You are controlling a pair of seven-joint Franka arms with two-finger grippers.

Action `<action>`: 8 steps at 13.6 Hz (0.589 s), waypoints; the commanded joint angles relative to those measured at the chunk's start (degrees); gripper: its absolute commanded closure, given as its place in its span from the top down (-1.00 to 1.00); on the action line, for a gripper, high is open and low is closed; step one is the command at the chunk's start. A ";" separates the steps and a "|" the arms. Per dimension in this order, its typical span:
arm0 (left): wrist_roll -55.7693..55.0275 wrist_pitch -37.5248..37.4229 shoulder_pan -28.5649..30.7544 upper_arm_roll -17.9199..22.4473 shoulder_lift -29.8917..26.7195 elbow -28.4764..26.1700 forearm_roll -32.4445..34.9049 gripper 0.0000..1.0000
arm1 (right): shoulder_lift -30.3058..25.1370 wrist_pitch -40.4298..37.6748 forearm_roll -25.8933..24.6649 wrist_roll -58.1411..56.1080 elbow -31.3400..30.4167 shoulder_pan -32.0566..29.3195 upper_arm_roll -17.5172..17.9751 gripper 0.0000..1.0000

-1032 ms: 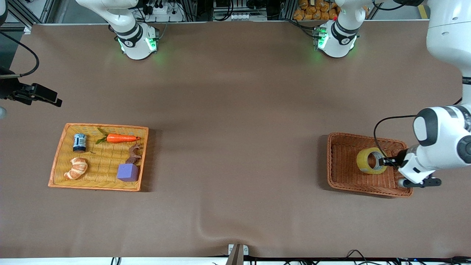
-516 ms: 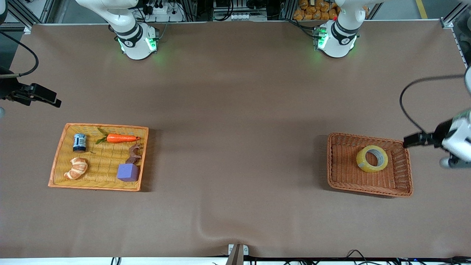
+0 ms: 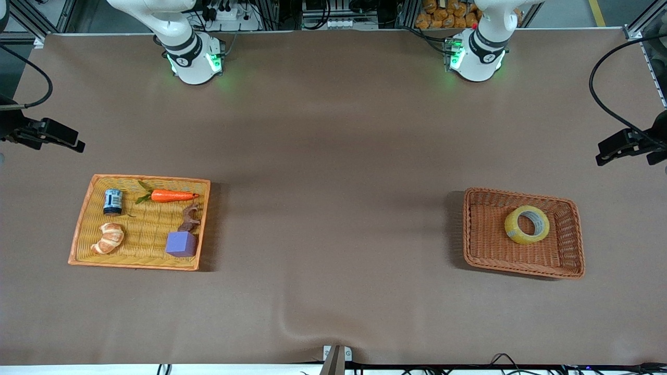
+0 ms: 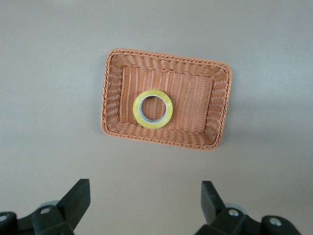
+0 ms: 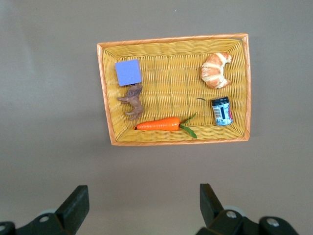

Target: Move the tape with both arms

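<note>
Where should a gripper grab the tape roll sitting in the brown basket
Probably its ring wall, from above: the tape lies nearly flat in the brown basket with its hole up, so one finger can drop into the core and one outside. The basket's raised rim hinders a sideways approach.

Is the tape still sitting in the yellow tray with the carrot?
No, the tape lies in the brown wicker basket toward the left arm's end of the table, held by neither gripper.

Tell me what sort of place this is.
Most likely a robotics lab test bench: two white arm bases bolted to a brown-covered table, a tape roll in a wicker basket, toy food in a tray, cables and metal framing along the edge.
</note>
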 commanded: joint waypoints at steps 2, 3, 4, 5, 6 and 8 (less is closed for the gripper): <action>-0.20 0.50 -10.48 10.58 -6.64 -7.45 -2.12 1.00 | -0.86 -0.30 -0.48 0.90 -0.13 0.25 -0.37 1.00; -0.12 0.24 -11.38 12.09 -6.73 -7.45 -3.08 1.00 | -0.95 -0.56 -0.48 0.90 -0.13 0.08 -0.45 1.00; 0.84 -0.02 -11.13 12.37 -6.91 -7.37 -3.61 1.00 | -0.95 -0.82 -0.40 0.98 -0.13 -0.01 -0.63 1.00; 0.94 -0.46 -11.13 12.46 -6.91 -7.10 -3.70 1.00 | -0.95 -1.09 -0.31 0.98 -0.13 -0.01 -0.63 1.00; 0.76 -0.90 -11.13 12.55 -6.82 -6.84 -3.62 1.00 | -0.77 -1.09 -0.57 0.90 -0.05 -0.01 -0.54 1.00; 0.76 -1.51 -11.47 13.07 -6.82 -6.66 -3.62 1.00 | -0.77 -1.26 -0.48 0.02 0.83 -0.10 -0.54 1.00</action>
